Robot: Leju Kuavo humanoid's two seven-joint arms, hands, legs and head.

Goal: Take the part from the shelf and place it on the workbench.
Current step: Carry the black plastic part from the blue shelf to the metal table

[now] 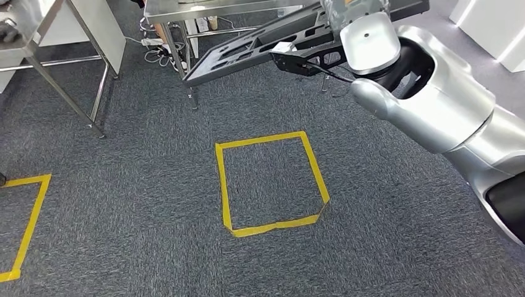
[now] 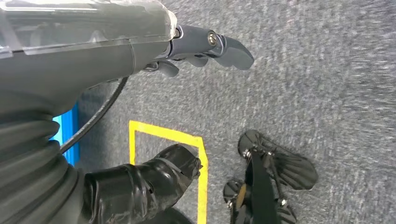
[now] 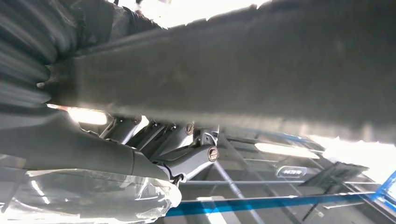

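The part is a long black frame with slots, held tilted in the air at the top of the head view, its low end near a steel table leg. My right arm reaches up to it. In the right wrist view the part crosses as a thick dark bar, and my right hand grips it with its fingers curled against its underside. My left hand hangs over the grey carpet, thumb and fingers apart, holding nothing.
A steel table stands just behind the part, with cables and a power strip under it. Another steel frame stands at the far left. Yellow tape squares mark the carpet.
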